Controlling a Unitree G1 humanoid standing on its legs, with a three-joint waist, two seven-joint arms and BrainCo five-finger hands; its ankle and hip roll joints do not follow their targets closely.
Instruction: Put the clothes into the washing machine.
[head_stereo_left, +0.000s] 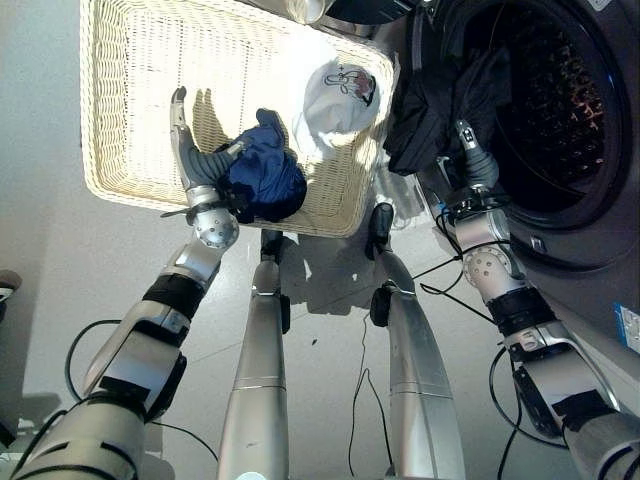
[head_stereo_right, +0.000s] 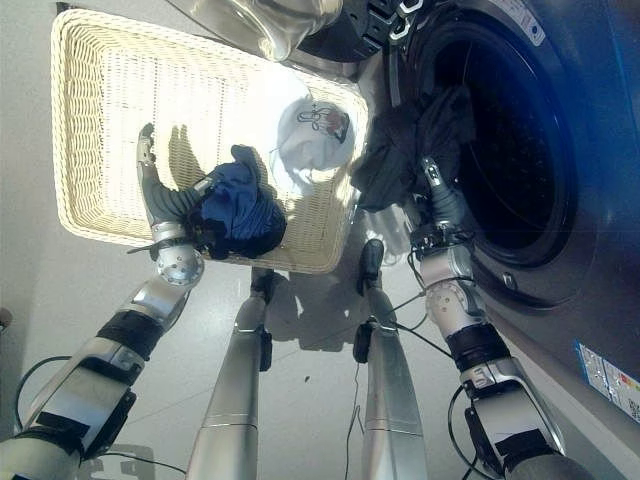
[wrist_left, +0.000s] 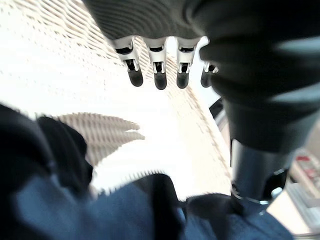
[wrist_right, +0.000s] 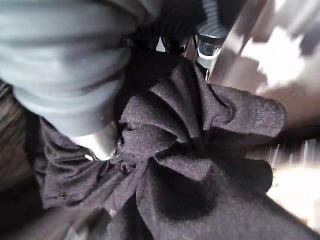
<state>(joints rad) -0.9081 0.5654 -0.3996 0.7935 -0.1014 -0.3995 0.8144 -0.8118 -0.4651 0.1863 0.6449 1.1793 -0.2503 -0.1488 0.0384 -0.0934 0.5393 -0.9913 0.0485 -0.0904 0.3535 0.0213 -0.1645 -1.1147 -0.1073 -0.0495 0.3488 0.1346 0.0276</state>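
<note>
Washer (head_stereo_left: 600, 200) at 3 o'clock, drum mouth open to take laundry. Wicker basket (head_stereo_left: 130, 110) at 10 o'clock, holding the rest. Black garment (head_stereo_left: 430, 110) bunched at drum rim, R hand (head_stereo_left: 470, 160) w/ fingers clamped on it, prob. to feed it in. Blue garment (head_stereo_left: 265, 175) at basket's 5 o'clock; L hand (head_stereo_left: 190, 150) beside it, fingers straight & apart, not gripping. White garment (head_stereo_left: 340, 95) at basket's 3 o'clock, untouched.
</note>
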